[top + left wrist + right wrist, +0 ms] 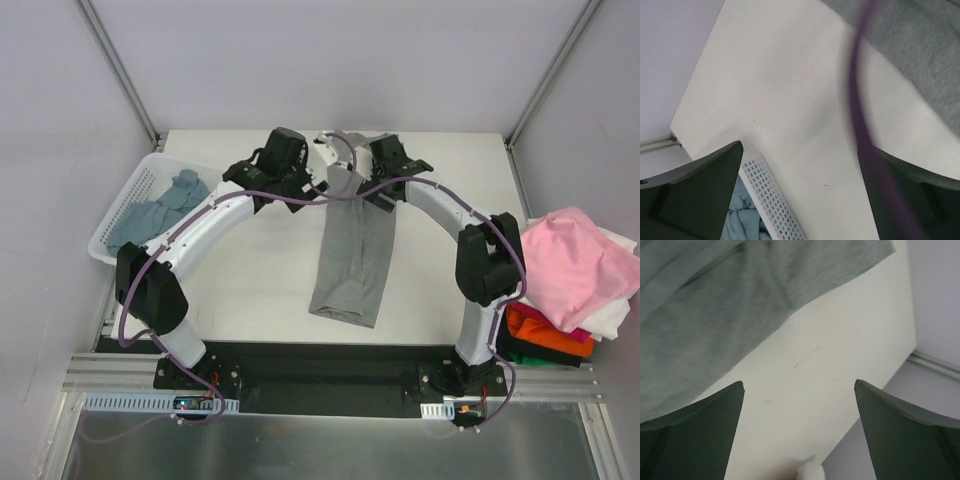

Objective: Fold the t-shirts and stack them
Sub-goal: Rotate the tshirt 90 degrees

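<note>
Since the left gripper and right gripper both have their jaws wide apart with nothing in them, it's all about the grey shirt. It lies mid-table as a long narrow strip, running from the far edge toward the arm bases. One gripper flanks each side of its far end, so neither is clearly nearer. I'd guess the next fold goes lengthwise.
</note>
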